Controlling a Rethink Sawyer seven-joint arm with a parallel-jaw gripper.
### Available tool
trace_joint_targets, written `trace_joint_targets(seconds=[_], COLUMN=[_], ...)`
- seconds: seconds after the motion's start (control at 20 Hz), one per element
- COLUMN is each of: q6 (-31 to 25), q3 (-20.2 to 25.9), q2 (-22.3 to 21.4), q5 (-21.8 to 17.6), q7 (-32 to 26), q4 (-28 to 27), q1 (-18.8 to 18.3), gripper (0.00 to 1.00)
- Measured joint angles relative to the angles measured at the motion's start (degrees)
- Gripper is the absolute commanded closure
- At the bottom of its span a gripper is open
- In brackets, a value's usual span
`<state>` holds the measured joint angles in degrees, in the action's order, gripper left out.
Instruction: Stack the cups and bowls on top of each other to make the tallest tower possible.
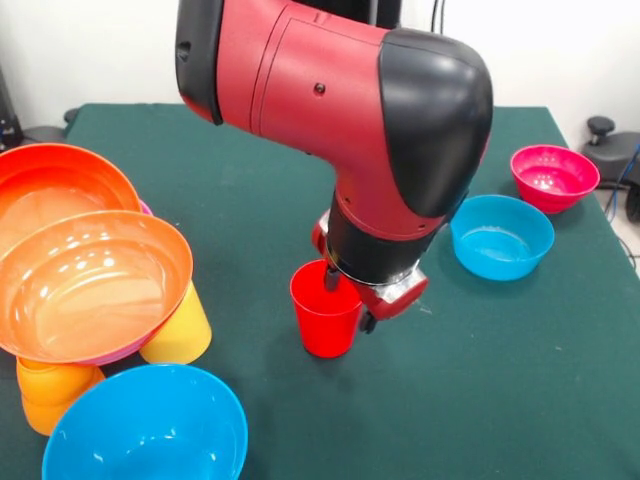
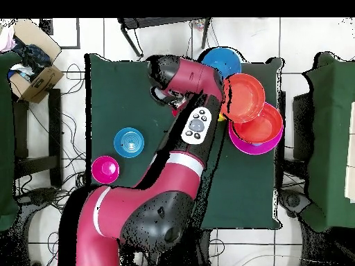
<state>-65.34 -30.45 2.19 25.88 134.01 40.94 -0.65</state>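
A red cup (image 1: 325, 312) stands upright on the green table (image 1: 250, 180) near the middle. My gripper (image 1: 349, 300) is down at it, open, with one finger (image 1: 330, 279) inside the cup and the other outside its right wall. At the left, two orange bowls (image 1: 55, 185) (image 1: 90, 285) sit with a pink bowl (image 1: 103, 354) under the nearer one, resting on a yellow cup (image 1: 182, 330) and an orange cup (image 1: 52, 392). A large blue bowl (image 1: 145, 432) is at the front left. In the overhead view the arm hides the gripper and the red cup. No light blue cup shows.
A small blue bowl (image 1: 501, 236) and a small magenta bowl (image 1: 553, 177) stand apart at the right; they also show in the overhead view, blue (image 2: 129, 141) and magenta (image 2: 105, 168). The arm's big red elbow (image 1: 330, 90) hangs over the table's middle.
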Motion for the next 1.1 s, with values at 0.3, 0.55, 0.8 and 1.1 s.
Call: trace_joint_targets(seconds=[0.3,0.55,0.8,1.1], q6=[3.7,9.0,12.2,12.2], q3=[1.4,3.6,6.0,6.8], q2=[1.0,1.9,1.7,0.7], q5=[0.0,0.0,-0.1,-0.2], q7=[0.0,0.0,0.0,0.0], q4=[0.0,0.0,0.0,0.3], q1=[-0.8,-1.5,-2.5,-3.1], gripper=[0.0,0.0,1.0,1.0])
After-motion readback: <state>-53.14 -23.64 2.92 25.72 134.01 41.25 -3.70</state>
